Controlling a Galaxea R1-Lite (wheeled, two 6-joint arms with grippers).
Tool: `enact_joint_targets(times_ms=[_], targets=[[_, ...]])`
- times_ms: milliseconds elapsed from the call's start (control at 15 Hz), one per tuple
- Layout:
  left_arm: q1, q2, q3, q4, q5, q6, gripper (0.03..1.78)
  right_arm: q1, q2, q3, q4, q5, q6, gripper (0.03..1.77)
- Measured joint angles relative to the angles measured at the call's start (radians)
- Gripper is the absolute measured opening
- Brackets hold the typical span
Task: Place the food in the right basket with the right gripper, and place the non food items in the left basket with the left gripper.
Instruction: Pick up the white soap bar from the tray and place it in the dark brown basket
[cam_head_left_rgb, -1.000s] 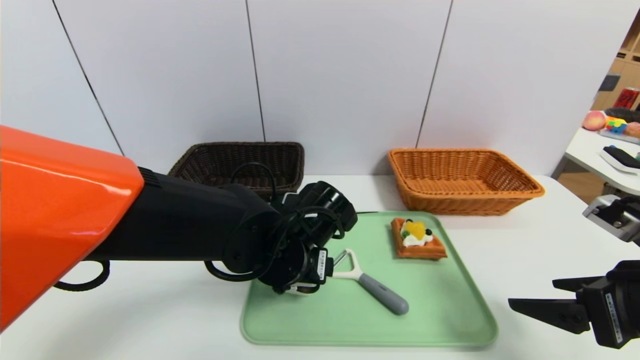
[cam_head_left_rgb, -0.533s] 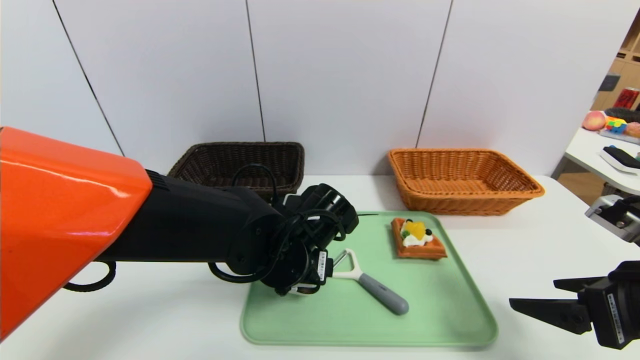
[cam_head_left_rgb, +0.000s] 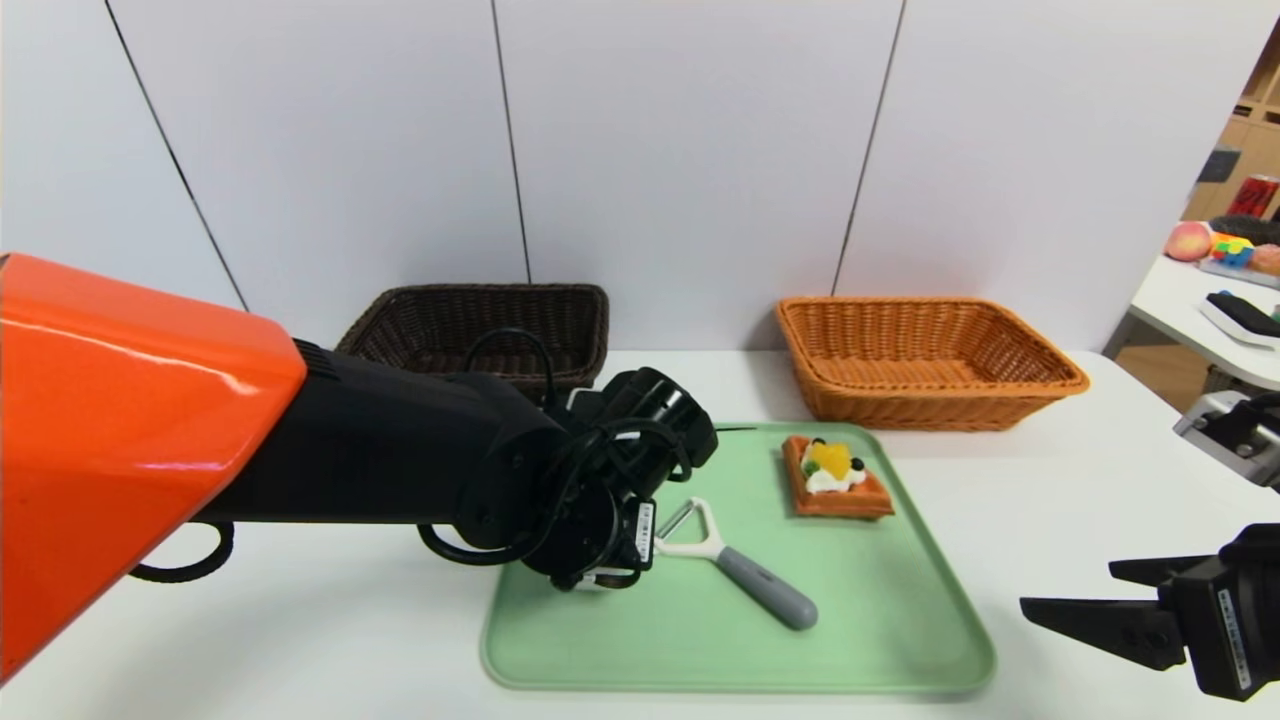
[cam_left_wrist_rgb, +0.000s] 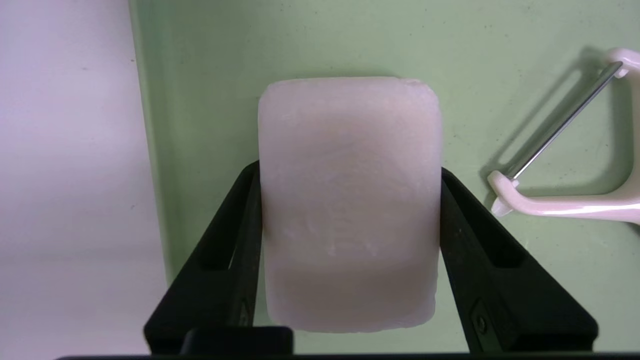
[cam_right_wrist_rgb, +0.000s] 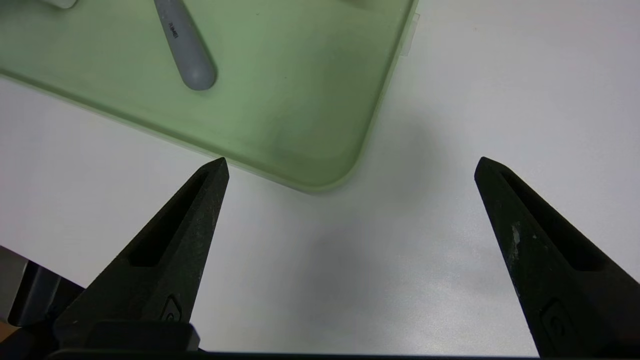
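Gripping the soap (cam_left_wrist_rgb: 350, 200) squarely matters now: the left gripper (cam_left_wrist_rgb: 350, 180) has both fingers pressed against its sides on the tray (cam_left_wrist_rgb: 200, 75), so I'd lift straight up, then carry it to the dark basket (cam_head_left_rgb: 480, 320); that arm slants steeply down, while the right gripper (cam_right_wrist_rgb: 350, 165) hangs wide open, empty, beside the tray's corner

A pale green tray (cam_head_left_rgb: 900, 640) lies on the white counter (cam_head_left_rgb: 1050, 470), just ahead of the right claw (cam_right_wrist_rgb: 350, 165). Well beyond that claw, a second counter (cam_head_left_rgb: 1190, 300) carries what may be a peach (cam_head_left_rgb: 1188, 240) and coloured blocks (cam_head_left_rgb: 1232, 248).
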Motion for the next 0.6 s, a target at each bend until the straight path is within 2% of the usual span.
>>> enact_joint_targets(times_ms=[600], targets=[[-0.001, -0.034, 0.0, 0.001, -0.001, 0.003, 0.98, 0.0, -0.002, 0.001, 0.002, 0.0, 0.003, 1.7]])
